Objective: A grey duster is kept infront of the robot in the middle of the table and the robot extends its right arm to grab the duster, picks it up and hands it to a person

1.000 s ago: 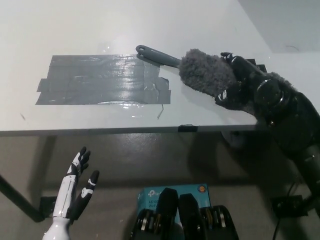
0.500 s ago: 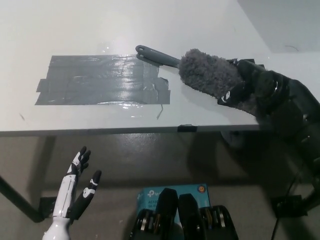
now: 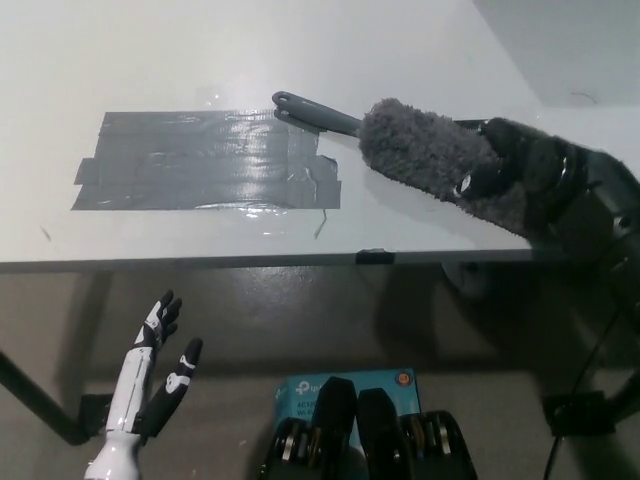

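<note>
The grey duster [image 3: 430, 160] lies on the white table [image 3: 200, 50], right of the middle. Its fluffy head points toward the right edge and its slim dark handle [image 3: 312, 110] points up-left. My black right hand [image 3: 525, 170] comes in from the right and lies over the far right end of the fluffy head, touching it. How tightly it grips is hidden by the fluff and by the hand's own dark bulk. The duster rests flat on the table. My white left hand [image 3: 155, 385] hangs open below the table's front edge at the lower left.
A wide patch of grey tape [image 3: 205, 160] covers the table's middle, just left of the handle. The table's front edge [image 3: 250, 260] runs across the picture. A blue box [image 3: 350, 385] lies on the floor below. No person is in view.
My right hand has slid to the right along the fluffy head, so more of the head shows. The duster and the left hand have stayed where they were.
</note>
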Controlling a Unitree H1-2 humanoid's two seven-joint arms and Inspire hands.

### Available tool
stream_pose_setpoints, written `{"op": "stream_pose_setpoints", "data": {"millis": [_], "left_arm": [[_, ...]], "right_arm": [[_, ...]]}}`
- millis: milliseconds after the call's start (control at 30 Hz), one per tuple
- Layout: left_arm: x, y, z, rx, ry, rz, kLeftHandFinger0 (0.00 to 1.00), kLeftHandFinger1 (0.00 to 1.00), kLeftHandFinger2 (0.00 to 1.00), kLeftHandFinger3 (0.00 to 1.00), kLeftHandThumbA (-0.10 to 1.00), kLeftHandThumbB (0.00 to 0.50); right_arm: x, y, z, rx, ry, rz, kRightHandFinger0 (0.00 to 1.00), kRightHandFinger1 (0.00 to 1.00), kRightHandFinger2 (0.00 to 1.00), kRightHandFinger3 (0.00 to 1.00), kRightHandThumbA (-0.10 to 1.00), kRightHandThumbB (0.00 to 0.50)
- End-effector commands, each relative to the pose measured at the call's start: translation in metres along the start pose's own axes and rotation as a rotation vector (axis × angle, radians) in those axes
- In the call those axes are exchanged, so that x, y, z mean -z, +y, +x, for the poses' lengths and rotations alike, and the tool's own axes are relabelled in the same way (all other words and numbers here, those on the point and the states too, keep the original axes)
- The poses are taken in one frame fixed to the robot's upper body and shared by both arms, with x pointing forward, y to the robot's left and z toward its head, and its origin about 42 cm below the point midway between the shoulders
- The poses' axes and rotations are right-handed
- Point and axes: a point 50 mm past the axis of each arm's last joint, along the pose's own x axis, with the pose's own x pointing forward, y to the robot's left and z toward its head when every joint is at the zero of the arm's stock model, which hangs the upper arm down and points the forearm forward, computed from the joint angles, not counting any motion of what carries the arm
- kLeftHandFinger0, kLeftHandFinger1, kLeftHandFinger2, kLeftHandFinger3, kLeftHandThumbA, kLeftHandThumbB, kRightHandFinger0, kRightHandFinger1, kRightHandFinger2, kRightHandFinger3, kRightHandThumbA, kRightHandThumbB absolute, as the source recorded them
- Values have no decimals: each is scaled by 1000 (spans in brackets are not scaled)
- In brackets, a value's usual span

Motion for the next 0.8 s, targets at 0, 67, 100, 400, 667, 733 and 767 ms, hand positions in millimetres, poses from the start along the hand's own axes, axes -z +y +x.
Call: {"op": "stream_pose_setpoints", "data": {"millis": [0,67,100,400,667,733,767], "left_arm": [[-11,7,9,-19,-75,11,1000,1000,1000,1000,803,175],[-10,6,8,-19,-66,14,1000,1000,1000,1000,810,185],[-11,6,8,-19,-64,14,1000,1000,1000,1000,813,182],[-11,8,9,-18,-74,9,1000,1000,1000,1000,829,190],[-9,9,9,-21,-71,-2,945,1000,1000,1000,895,212],[-10,9,10,-21,-71,-7,943,1000,1000,1000,895,209],[-10,9,11,-22,-72,-10,939,1000,1000,1000,893,207]], "right_arm": [[-7,6,-5,-152,-85,10,105,472,736,799,-73,252],[-12,4,-10,-137,-140,11,470,897,1000,804,-100,150],[-14,4,-13,-127,-164,9,923,1000,1000,606,-87,218],[-21,-2,-28,-108,-207,-2,880,803,618,633,173,159],[-11,-9,-34,-139,-231,-1,15,225,372,307,256,174],[-9,-9,-35,-144,-239,15,20,350,535,470,243,172],[-7,-9,-36,-148,-250,41,75,409,597,514,224,185]]}}
